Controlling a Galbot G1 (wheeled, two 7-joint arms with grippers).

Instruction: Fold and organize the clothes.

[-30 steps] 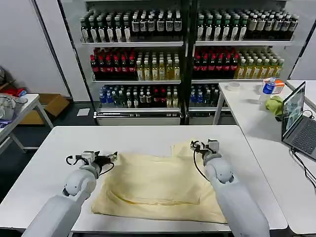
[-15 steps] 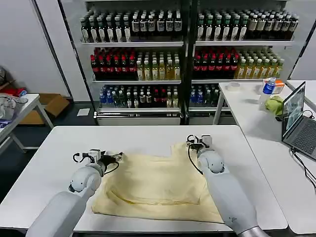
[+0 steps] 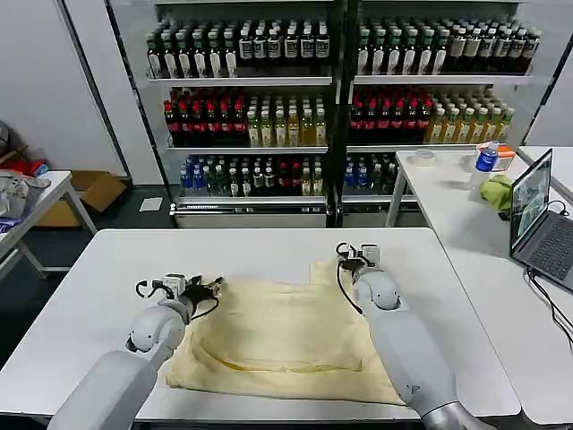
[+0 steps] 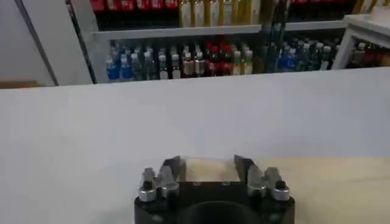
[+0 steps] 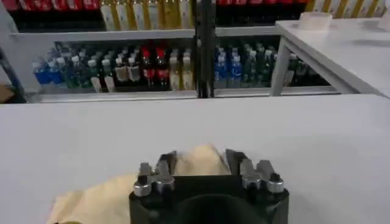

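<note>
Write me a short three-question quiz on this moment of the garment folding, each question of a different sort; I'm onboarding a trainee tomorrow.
1. True or false: the pale cream-yellow soft cotton garment hangs off the white table.
2. Multiple choice: the left gripper sits at the garment's A) far left corner, B) near edge, C) middle.
3. Fill in: in its wrist view the right gripper has its fingers ___, with a garment corner between them.

Key
1. False: it lies spread flat on the table.
2. A.
3. Closed.
</note>
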